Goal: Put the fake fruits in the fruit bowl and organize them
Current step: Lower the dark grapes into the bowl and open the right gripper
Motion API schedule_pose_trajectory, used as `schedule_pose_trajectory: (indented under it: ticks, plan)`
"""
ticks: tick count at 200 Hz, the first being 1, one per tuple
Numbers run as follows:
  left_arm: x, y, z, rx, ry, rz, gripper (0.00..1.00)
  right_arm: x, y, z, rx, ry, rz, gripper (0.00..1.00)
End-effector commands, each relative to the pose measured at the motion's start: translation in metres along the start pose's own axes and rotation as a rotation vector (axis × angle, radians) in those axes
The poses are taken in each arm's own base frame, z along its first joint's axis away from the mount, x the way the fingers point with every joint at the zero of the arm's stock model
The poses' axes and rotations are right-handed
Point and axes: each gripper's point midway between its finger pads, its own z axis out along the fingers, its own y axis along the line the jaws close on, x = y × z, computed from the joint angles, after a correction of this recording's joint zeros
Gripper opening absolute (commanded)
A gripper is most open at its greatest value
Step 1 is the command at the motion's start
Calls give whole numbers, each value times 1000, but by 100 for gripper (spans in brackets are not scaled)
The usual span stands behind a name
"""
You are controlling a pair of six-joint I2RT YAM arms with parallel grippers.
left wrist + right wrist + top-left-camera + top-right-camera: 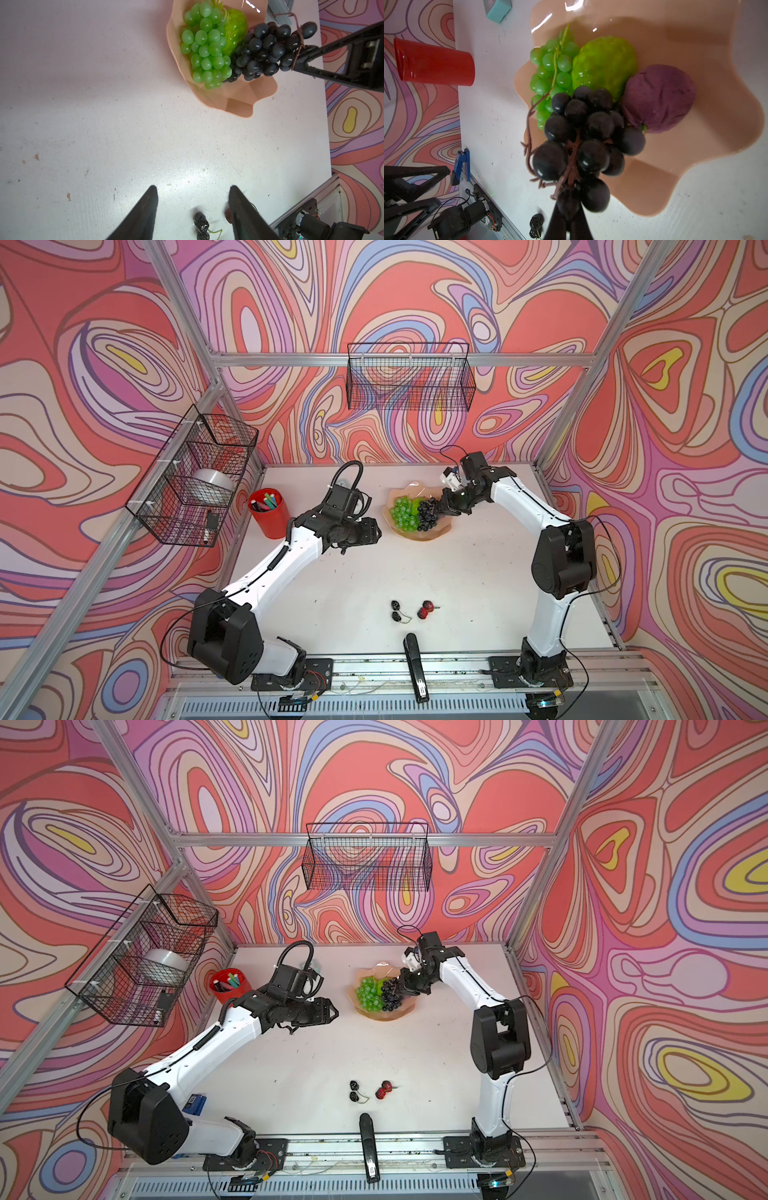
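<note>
The peach-pink fruit bowl (434, 534) (386, 1014) (239, 101) (695, 52) sits at the back middle of the table. In it lie the green grape bunch (402, 512) (368, 993) (205, 47) (550, 68), the lime-green ball (236, 31) (604, 62) and the mauve ball (660, 97). My right gripper (441, 510) (401, 988) (566, 199) is shut on the stem end of the dark purple grape bunch (428, 512) (392, 992) (264, 49) (583, 133), which hangs into the bowl. My left gripper (378, 531) (334, 1013) (192, 189) is open and empty, left of the bowl. Near the front lie a black berry pair (397, 611) (355, 1091) (201, 224) and a red berry pair (426, 609) (384, 1089).
A red cup (269, 510) (228, 986) (433, 64) with markers stands at the back left. A black stapler (415, 668) (368, 1148) lies at the front edge, a blue stapler (197, 1102) by the left arm's base. Wire baskets (409, 377) (191, 477) hang on the walls.
</note>
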Motion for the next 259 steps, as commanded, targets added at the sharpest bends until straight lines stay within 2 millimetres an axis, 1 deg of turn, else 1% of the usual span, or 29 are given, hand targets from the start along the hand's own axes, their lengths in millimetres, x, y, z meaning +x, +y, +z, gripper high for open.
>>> schedule_pose_trajectory:
  ticks: [1, 25, 65, 84, 102, 115, 128, 148, 195, 223, 259]
  plan:
    - [-3, -3, 1, 10, 1, 0, 59, -5, 4, -9, -28, -38, 7, 0]
    - [-3, -3, 0, 10, 1, 4, 59, -3, -6, -9, 7, -34, 12, 0]
    - [-4, -4, 1, 10, 1, 5, 59, -4, -17, -17, 90, -51, -21, 0]
    - [-4, -4, 1, 11, 2, 3, 59, -4, -24, -26, 153, -62, -33, 0]
    - [-4, -3, 1, 10, -1, 2, 59, -6, -34, -39, 242, -101, -48, 0]
    - [-4, -3, 2, 12, 2, 0, 59, -8, -35, -46, 267, -132, -58, 0]
    - [-5, -5, 3, 18, 4, -2, 59, -11, -33, -49, 267, -149, -65, 0]
    - [-5, -6, 3, 21, 7, -4, 59, -12, -33, -46, 258, -141, -63, 0]
    - [-3, -4, 3, 14, 9, -8, 59, -5, -35, -33, 238, -92, -58, 0]
    - [-3, -4, 4, 17, 12, -7, 59, -10, -29, -31, 214, -109, -64, 0]
    - [-2, -3, 6, 15, 17, -9, 59, -8, -26, -16, 264, -76, -111, 0]
